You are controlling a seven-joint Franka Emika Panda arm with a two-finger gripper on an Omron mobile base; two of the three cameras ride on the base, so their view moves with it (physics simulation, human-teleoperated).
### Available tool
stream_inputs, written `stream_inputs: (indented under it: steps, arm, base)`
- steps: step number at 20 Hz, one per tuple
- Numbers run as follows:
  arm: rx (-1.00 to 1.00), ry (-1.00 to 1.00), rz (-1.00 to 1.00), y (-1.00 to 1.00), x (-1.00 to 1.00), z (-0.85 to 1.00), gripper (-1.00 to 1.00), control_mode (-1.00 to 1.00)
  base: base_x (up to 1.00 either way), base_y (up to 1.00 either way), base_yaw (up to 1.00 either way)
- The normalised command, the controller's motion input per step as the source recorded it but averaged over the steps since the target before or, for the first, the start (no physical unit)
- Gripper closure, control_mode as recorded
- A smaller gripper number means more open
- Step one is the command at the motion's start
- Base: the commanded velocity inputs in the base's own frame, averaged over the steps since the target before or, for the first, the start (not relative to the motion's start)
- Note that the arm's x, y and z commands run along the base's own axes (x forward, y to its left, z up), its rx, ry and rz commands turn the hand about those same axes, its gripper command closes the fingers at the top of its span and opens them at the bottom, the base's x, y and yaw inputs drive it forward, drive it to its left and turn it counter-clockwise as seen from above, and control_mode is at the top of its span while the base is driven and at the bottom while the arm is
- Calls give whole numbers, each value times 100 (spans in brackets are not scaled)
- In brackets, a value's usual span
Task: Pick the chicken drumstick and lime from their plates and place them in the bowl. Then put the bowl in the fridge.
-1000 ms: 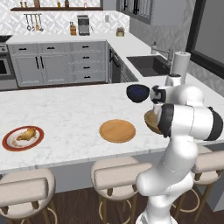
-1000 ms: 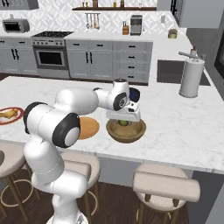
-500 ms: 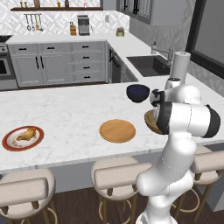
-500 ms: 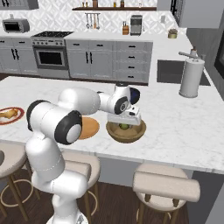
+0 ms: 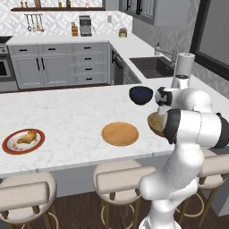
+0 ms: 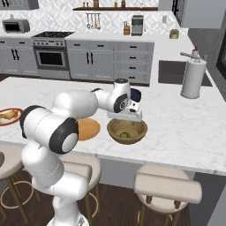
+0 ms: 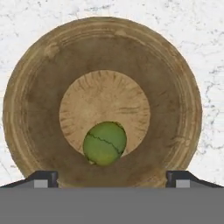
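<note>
Over the wooden bowl (image 7: 103, 103) the gripper (image 7: 112, 178) hangs with its jaws spread wide and nothing between them; the lime (image 7: 105, 143) lies loose on the bowl's floor (a little off centre). That step looks done. The chicken drumstick (image 5: 27, 137) sits on the red-rimmed plate (image 5: 10, 146), well apart across the counter (image 5: 71, 118), so the next move calls for a long reach there, past the bare wooden plate (image 5: 120, 133)
</note>
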Motion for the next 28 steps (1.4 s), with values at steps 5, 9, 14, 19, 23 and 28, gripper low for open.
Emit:
stream_inputs:
  steps: [5, 9, 14, 19, 23, 28]
  arm:
    - [-7, -11, 12, 90, -72, 100, -100, -100]
    - [-3, 2, 19, 95, -85, 98, -100, -100]
    - [0, 0, 22, 66, -100, 67, -100, -100]
    - [0, 0, 9, 67, -100, 15, -100, -100]
    - [4, 0, 8, 24, -100, 0, -100, -100]
    - [2, -3, 0, 0, -26, -1, -100, -100]
  base:
    - [0, 0, 0]
    - [0, 0, 0]
    - [0, 0, 0]
    - [0, 0, 0]
    - [0, 0, 0]
    - [0, 0, 0]
